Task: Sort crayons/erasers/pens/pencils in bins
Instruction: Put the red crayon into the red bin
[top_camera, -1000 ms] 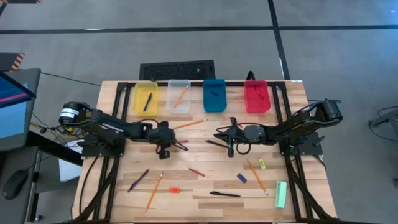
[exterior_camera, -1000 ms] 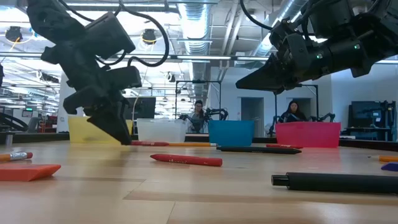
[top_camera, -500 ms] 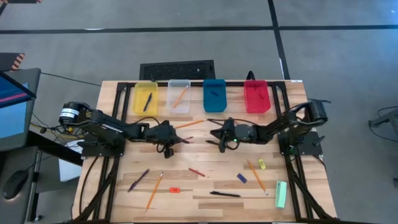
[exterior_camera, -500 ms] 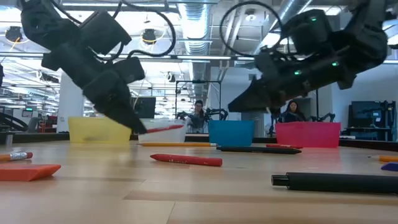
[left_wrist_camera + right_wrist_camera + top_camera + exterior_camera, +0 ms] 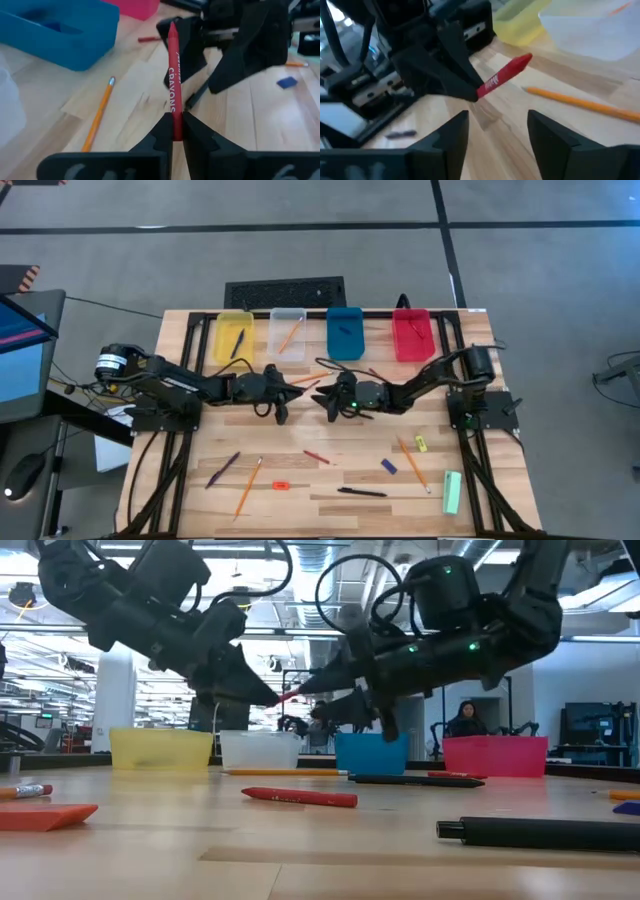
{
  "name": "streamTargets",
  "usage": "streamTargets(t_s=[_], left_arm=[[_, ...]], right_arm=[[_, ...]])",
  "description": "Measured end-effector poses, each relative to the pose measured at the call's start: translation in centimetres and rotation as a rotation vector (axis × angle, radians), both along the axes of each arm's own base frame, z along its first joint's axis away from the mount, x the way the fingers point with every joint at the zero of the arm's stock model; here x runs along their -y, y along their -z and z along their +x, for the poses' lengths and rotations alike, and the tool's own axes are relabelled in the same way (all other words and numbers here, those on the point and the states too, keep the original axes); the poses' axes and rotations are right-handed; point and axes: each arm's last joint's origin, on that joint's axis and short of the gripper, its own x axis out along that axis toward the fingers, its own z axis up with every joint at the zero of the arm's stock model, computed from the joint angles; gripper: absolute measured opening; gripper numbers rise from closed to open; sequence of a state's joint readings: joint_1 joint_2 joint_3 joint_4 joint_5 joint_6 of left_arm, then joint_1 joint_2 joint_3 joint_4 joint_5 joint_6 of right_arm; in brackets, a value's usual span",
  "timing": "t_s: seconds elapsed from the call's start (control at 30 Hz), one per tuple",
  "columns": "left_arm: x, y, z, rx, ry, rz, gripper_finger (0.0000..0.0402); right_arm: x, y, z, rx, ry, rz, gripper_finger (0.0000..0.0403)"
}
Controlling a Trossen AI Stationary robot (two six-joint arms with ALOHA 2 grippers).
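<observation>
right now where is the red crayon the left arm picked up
The red crayon is pinched in the left gripper, held off the table near its middle, just in front of the clear bin. Its tip points at the open right gripper.

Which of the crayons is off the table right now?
The red crayon pinched in the left claw, held up in the air; two other crayons lie on the wood.

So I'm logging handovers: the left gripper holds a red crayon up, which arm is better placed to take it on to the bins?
Probably the right: its open gripper already faces the crayon held by the left gripper.
</observation>
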State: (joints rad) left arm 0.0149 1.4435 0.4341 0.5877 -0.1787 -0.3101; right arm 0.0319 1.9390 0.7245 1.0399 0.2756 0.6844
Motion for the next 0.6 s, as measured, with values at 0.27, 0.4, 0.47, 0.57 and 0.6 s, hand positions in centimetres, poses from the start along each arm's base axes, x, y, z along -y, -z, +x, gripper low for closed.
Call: streamTargets(t_s=[0.27, 0.4, 0.47, 0.57, 0.6], left_arm=[[-0.11, -0.08, 0.01, 0.012, -0.045, -0.005, 0.0016], [-0.12, -0.17, 0.05, 0.022, -0.046, -0.008, 0.0016], [-0.12, -0.19, 0.06, 0.023, -0.047, -0.009, 0.0016], [-0.12, -0.25, 0.09, 0.032, -0.049, -0.016, 0.0016], [-0.12, -0.33, 0.12, 0.041, -0.050, -0.016, 0.0016]], right_arm=[[0.21, 0.52, 0.34, 0.111, 0.163, 0.031, 0.0217], [0.31, 0.15, 0.31, 0.147, 0.212, 0.027, 0.0205], [0.35, -0.08, 0.31, 0.170, 0.225, 0.024, 0.0197], [0.39, -0.41, 0.38, 0.197, 0.231, 0.025, 0.0184], [0.40, -0.44, 0.45, 0.194, 0.236, 0.019, 0.0179]])
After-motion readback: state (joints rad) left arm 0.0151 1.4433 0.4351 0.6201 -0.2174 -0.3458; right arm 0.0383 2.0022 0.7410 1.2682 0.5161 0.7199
